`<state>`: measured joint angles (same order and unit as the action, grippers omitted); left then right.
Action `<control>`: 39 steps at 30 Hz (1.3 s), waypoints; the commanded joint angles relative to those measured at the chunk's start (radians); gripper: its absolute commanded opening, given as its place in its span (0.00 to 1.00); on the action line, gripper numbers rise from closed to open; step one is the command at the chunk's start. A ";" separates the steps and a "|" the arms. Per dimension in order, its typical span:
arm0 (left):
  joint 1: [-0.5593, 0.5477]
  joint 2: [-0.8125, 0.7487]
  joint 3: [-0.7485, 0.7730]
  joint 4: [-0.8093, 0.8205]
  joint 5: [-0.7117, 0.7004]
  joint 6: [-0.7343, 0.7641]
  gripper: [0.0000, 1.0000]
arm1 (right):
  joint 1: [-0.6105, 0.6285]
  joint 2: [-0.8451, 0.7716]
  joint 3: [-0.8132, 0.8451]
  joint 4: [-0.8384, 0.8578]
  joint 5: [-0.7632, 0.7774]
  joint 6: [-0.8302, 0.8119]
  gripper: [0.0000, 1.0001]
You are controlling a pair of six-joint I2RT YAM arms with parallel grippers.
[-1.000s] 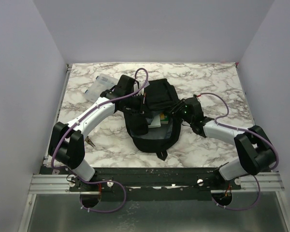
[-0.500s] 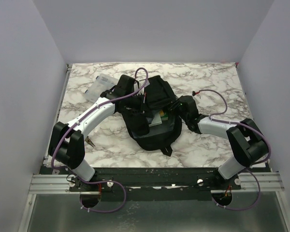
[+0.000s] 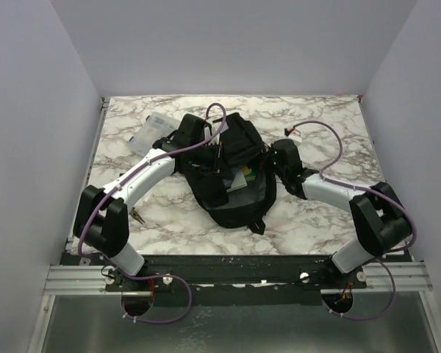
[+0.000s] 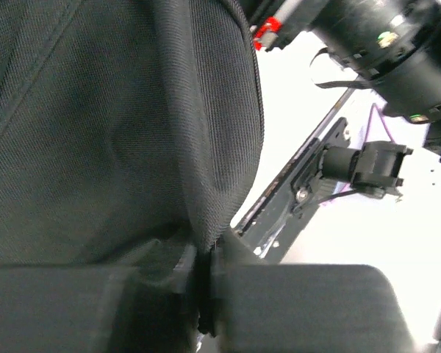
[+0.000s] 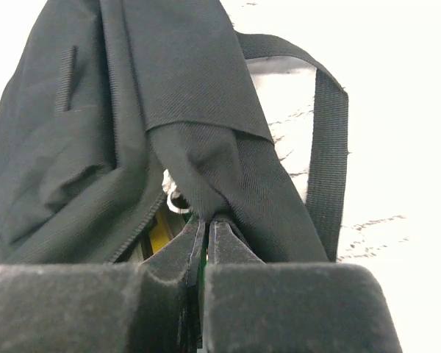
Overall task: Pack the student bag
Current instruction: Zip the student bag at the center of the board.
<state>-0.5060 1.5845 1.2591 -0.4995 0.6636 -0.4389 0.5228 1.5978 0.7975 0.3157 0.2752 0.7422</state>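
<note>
Marble-patterned worktop (image 3: 323, 121), white with grey veins, with pale walls on three sides.

Black backpack (image 3: 231, 204) lying near the middle of the worktop, between the two arms, zipped open across its middle. Long strap (image 5: 328, 169) running along its right side onto the marble. Inside the opening, a flat thing (image 3: 242, 179) with green and yellow on it, partly hidden by fabric, kind not clear.

Left arm (image 3: 143, 173) curving in from the near left corner, right arm (image 3: 331, 193) from the near right. Purple cables (image 3: 320, 129) looping over both.

Left hand (image 3: 212, 163) down at the left rim of the opening. In its own wrist view, the hand (image 4: 204, 268) closed, a fold of the bag's black cloth pinched between the fingers.

Right hand (image 3: 264, 158) at the right rim. In its wrist view, the hand (image 5: 203, 228) likewise clamped tight on a bunched ridge of backpack fabric, just beside a small metal ring (image 5: 178, 203).

Clear plastic case (image 3: 151, 131) at the far left of the worktop, apart from the bag and close to the left arm's wrist.

Small brownish item (image 3: 137, 216) on the marble near the left arm's elbow, too small to identify.
</note>
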 commanded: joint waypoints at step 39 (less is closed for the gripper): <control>-0.094 0.593 0.456 0.251 -0.189 -0.425 0.59 | 0.099 -0.545 -0.276 -0.640 -0.493 -0.023 0.00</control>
<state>-0.6159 2.1178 1.6604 -0.3485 0.4801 -0.7872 0.5304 1.1290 0.5980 -0.2188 -0.1207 0.5694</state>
